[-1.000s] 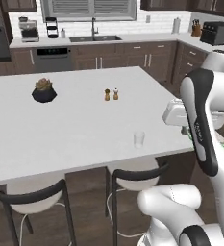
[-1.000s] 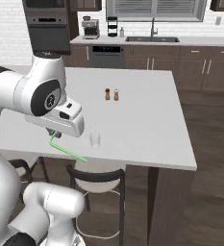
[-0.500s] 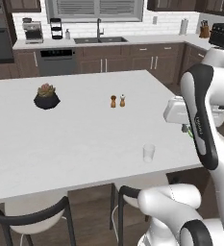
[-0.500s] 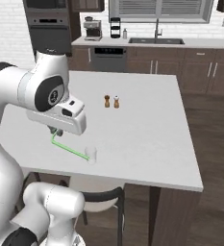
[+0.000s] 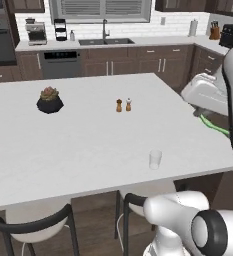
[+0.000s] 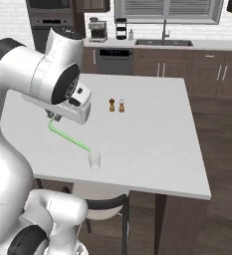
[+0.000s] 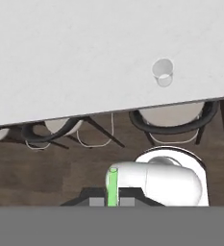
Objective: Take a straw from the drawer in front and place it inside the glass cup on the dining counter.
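A brown-cabinet kitchen with a sink under the window lies behind the long white tabletop of the dining counter.

From the left base view, the glass cup stands near the tabletop's near edge, well apart from the salt and pepper shakers and a small potted plant. My arm rises at the right, the hand held out past the tabletop's right end, with the straw slanting down from it.

From the right base view, my end effector hangs over the tabletop's left part, closed on the straw's upper end. The straw runs down and right, its free tip just above and left of the cup. My forearm is folded back, the wrist tilted.

In the hand view, the green straw sticks up between my fingertips, and the cup sits beyond, near the tabletop's edge.

I judge the straw light, stiff and slick, best pinched near one end. The cup looks light and easily tipped.
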